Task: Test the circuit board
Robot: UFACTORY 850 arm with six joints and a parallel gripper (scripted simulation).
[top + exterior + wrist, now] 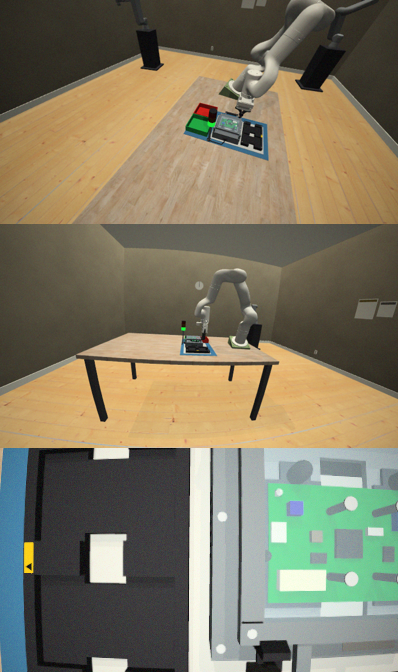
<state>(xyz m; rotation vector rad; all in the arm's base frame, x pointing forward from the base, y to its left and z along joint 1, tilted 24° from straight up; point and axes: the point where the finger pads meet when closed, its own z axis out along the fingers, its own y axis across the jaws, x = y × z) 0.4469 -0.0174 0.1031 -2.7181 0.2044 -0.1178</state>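
Observation:
The circuit board lies component side up under the clear, closed lid of the tester. Its white connector is near the board's tray-side edge. The signal light glows green. The small black tab is beside the lid's corner in the wrist view. My gripper is shut and empty, close to the tab; its tips barely show at the wrist view's bottom edge. Contact with the tab cannot be told. The black tray is empty.
The green bin and the red bin stand on the far side of the tester from the tray, close by the signal light. A dark handle sticks out on the tester's robot side. A blue mat lies under the setup.

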